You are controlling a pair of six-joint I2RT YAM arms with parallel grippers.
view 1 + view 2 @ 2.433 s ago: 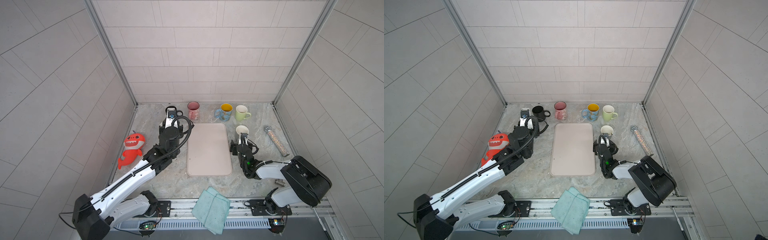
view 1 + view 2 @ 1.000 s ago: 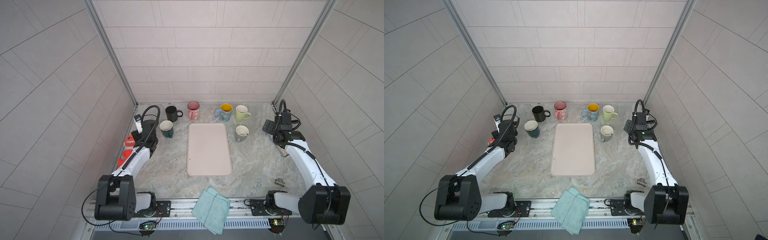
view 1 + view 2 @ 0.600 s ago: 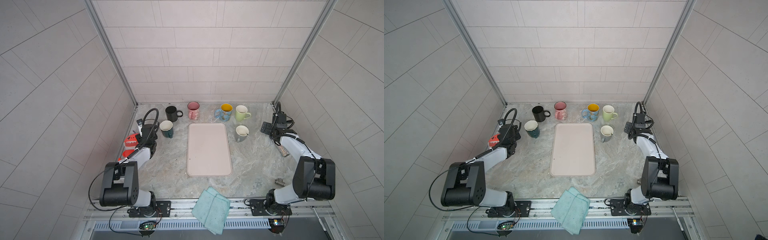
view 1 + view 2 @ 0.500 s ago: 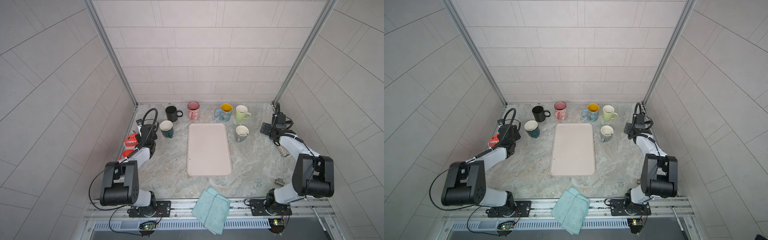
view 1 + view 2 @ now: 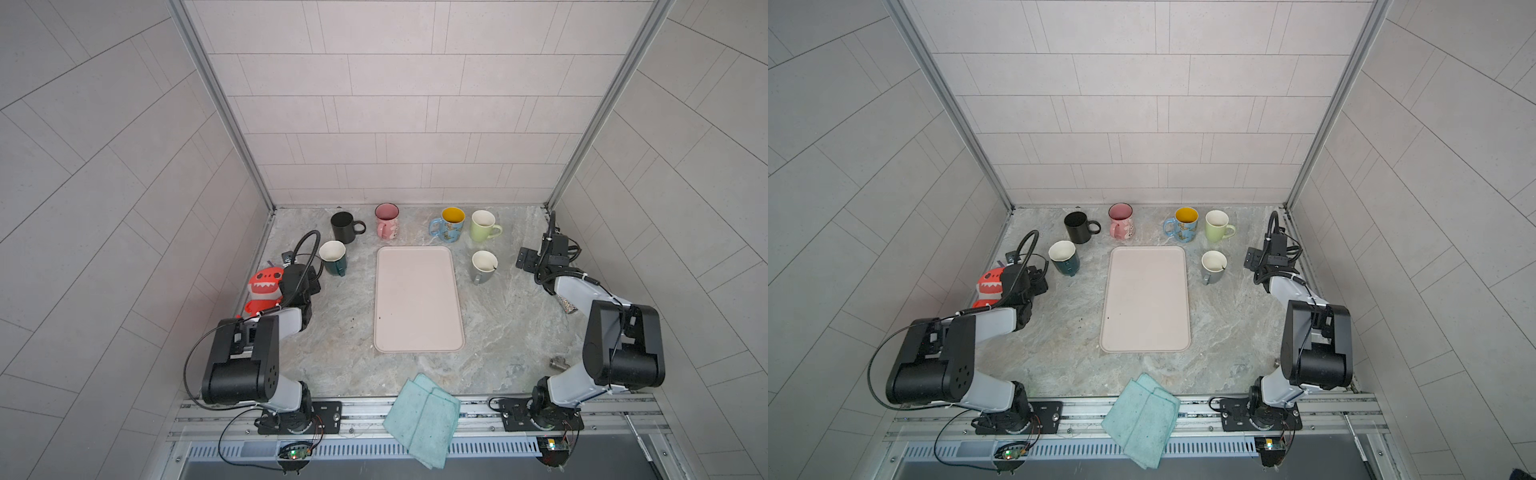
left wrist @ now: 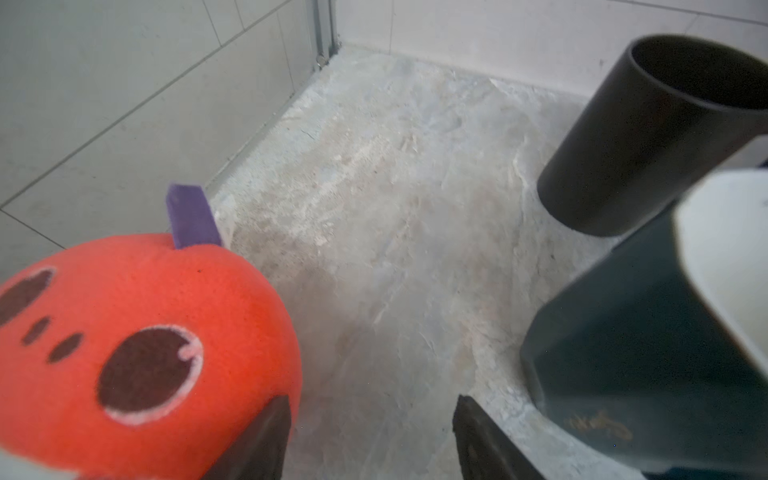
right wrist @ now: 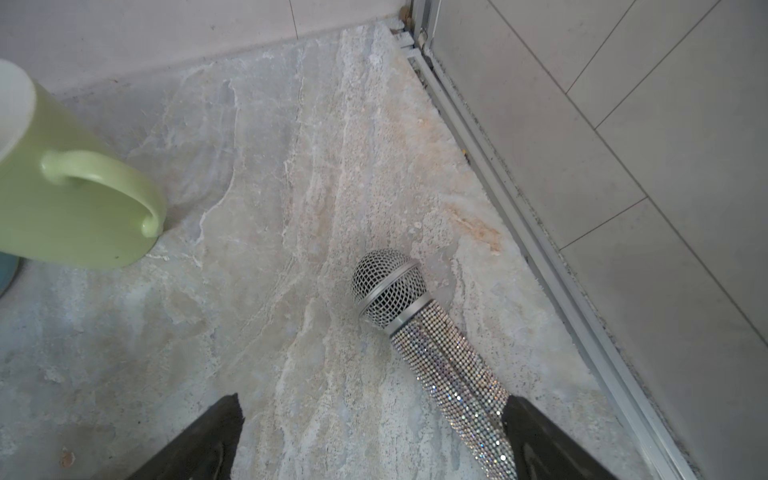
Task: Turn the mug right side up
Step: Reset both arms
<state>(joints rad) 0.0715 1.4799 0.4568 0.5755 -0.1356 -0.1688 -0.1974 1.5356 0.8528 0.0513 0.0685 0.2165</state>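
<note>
Both arms have pulled back from the mugs they were reaching over a couple of seconds ago and now sit folded near the side walls. The left gripper (image 6: pixel 370 401) hangs low over the marble floor (image 5: pixel 332 332), its jaws partway apart with nothing between them. The dark teal mug (image 5: pixel 333 258) stands upright just ahead of it, on the side toward the pink tray (image 5: pixel 417 299), its white inside facing up; gripper and mug are apart. Beyond that mug, farther from the gripper, stands the black mug (image 6: pixel 648 137), also mouth up. On the gripper's wall side sits the red plush toy (image 6: pixel 137 353), so close to one finger that I cannot tell whether they touch.

The right gripper (image 7: pixel 372 399) is spread wide and holds nothing. A rhinestone microphone (image 7: pixel 432 345) lies flat on the floor beneath it, head pointing away from the gripper and handle running back under the finger nearer the wall. The green mug (image 7: pixel 62 199) stands ahead and toward the tray side, well clear of the jaws. The grey mug (image 5: pixel 482 268) stands upright beside the tray's edge, apart from the right gripper on its tray side.

In both top views the pink mug (image 5: pixel 1121 220) and the blue mug (image 5: pixel 1183 226) stand upright along the back wall, far from either gripper.
</note>
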